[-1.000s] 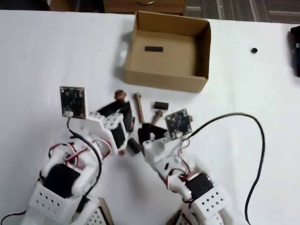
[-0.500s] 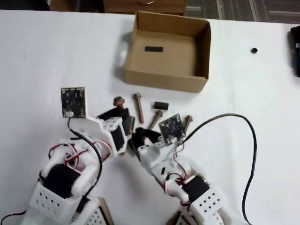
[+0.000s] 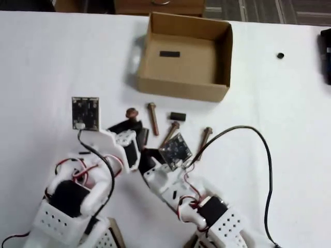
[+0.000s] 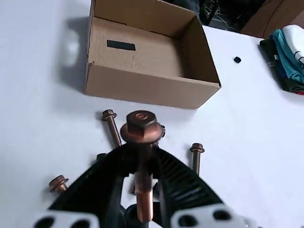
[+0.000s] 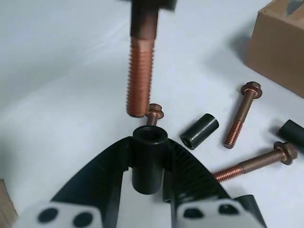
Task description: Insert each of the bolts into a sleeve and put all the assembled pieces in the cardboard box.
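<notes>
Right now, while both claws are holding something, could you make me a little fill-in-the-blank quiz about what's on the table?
The left claw grips the copper bolt near its hexagonal ___.
The right claw holds a ___ sleeve.
The bolt's threaded tip hangs just ___ the sleeve's hole, not yet inside.
Inside the cardboard box lies ___ black piece.
Missing words: head, black, above, one.
</notes>
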You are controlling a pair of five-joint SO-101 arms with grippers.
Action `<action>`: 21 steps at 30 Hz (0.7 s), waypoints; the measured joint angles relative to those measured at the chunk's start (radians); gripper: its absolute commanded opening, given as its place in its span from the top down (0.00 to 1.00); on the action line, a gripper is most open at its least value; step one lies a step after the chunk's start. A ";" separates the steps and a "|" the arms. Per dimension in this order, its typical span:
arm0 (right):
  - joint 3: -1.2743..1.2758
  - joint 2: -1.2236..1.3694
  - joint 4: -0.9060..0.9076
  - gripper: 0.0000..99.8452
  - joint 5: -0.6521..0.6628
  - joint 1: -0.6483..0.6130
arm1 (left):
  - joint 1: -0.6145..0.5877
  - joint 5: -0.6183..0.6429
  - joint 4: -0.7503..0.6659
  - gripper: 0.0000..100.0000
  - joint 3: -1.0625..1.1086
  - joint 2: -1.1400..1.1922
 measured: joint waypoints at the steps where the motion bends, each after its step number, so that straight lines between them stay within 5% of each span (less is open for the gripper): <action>1: 0.000 0.000 0.000 0.98 0.000 0.000 | 0.000 -0.012 0.000 0.98 0.009 0.000; 21: 0.000 0.000 0.000 0.98 0.000 0.000 | -0.037 -0.005 -0.135 0.98 0.112 -0.003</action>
